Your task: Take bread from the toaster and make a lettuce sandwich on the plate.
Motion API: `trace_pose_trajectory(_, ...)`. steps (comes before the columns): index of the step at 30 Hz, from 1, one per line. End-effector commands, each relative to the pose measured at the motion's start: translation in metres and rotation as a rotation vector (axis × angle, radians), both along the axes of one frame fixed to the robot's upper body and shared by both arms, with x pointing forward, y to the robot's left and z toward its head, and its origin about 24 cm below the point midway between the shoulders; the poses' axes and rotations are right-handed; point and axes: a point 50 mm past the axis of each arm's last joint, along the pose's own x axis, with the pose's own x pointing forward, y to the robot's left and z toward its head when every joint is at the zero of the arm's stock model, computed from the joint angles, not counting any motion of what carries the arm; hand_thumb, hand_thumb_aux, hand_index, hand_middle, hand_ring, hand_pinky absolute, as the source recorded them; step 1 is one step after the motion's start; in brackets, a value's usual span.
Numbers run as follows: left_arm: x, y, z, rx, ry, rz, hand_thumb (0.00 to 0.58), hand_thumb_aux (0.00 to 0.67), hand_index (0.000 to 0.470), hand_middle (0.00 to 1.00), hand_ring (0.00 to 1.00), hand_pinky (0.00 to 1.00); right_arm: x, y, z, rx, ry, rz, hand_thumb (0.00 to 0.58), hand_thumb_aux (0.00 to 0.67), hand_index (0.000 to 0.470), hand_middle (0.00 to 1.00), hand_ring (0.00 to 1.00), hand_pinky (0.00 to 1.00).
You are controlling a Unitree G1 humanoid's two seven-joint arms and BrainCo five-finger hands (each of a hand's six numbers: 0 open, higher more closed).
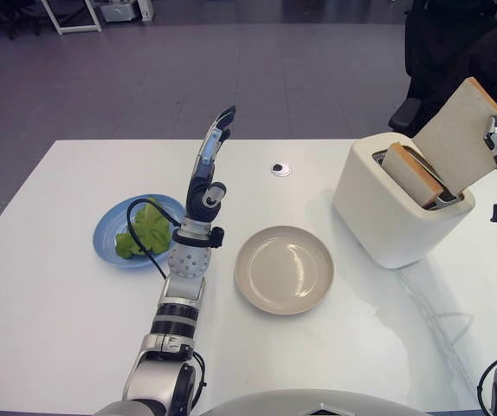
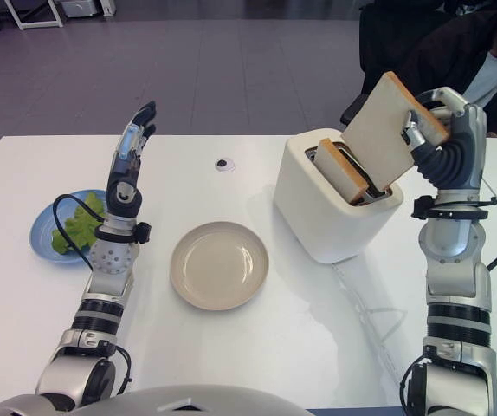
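Bread (image 2: 385, 130): one slice up in the right hand, tilted, its lower edge right at the top of the toaster.
Right hand (image 2: 452, 143): fingers clamped on the slice's upper right edge, held high over the toaster's right side.
Second slice (image 2: 339, 172): sitting in the toaster slot, leaning, just beside the held slice and poking out on its left.
Toaster (image 2: 326, 217): white, on the right half of the worktop (image 2: 274, 347).
Plate (image 2: 220, 264): beige and bare, mid-worktop, left of the toaster and well below the held bread.
Lettuce (image 2: 75, 227): on a blue plate (image 2: 41, 234) at the far left.
Left hand (image 2: 127, 165): raised upright between the two plates, fingers straight and apart, holding nothing, well apart from the bread.
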Motion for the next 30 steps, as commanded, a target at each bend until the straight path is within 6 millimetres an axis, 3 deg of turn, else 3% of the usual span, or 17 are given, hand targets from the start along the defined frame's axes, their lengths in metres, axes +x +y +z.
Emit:
trace_pose_trajectory(1, 0.002, -0.001, -0.001, 0.004, 0.007, 0.001, 0.000, 0.000, 0.000, 0.00, 0.00, 0.00, -0.001, 0.009, 0.018, 0.021, -0.069, 0.053, 0.580, 0.670, 0.470, 1.00, 1.00, 1.00)
trace_pose_trajectory(6, 0.004, 0.006, 0.002, 0.007, 0.001, 0.022, 0.000, 0.000, 0.000, 0.00, 0.00, 0.00, -0.006, 0.037, 0.029, 0.054, -0.076, 0.223, 0.580, 0.670, 0.470, 1.00, 1.00, 1.00)
trace_pose_trajectory(11, 0.007, 0.037, 0.011, 0.035, -0.026, 0.127, 0.000, 0.000, 0.000, 0.00, 0.00, 0.00, -0.010, 0.084, 0.019, 0.066, 0.060, 0.491, 0.580, 0.670, 0.470, 1.00, 1.00, 1.00)
trace_pose_trajectory(16, 0.010, 0.071, 0.017, 0.108, -0.026, 0.259, 0.000, 0.000, 0.000, 0.00, 0.00, 0.00, -0.012, 0.130, -0.015, 0.034, 0.267, 0.678, 0.580, 0.670, 0.470, 1.00, 1.00, 1.00)
trace_pose_trajectory(22, 0.013, 0.105, 0.019, 0.294, 0.015, 0.443, 0.000, 0.000, 0.000, 0.00, 0.00, 0.00, -0.011, 0.161, -0.068, -0.059, 0.518, 0.744, 0.580, 0.670, 0.470, 1.00, 1.00, 1.00)
trace_pose_trajectory(26, 0.016, 0.136, 0.014, 0.569, 0.089, 0.674, 0.000, 0.000, 0.000, 0.00, 0.00, 0.00, -0.008, 0.172, -0.108, -0.133, 0.675, 0.743, 0.580, 0.670, 0.470, 1.00, 1.00, 1.00)
trace_pose_trajectory(30, 0.021, 0.164, -0.005, 0.923, 0.205, 0.898, 0.000, 0.000, 0.000, 0.00, 0.00, 0.00, -0.007, 0.178, -0.135, -0.173, 0.774, 0.743, 0.580, 0.670, 0.470, 1.00, 1.00, 1.00)
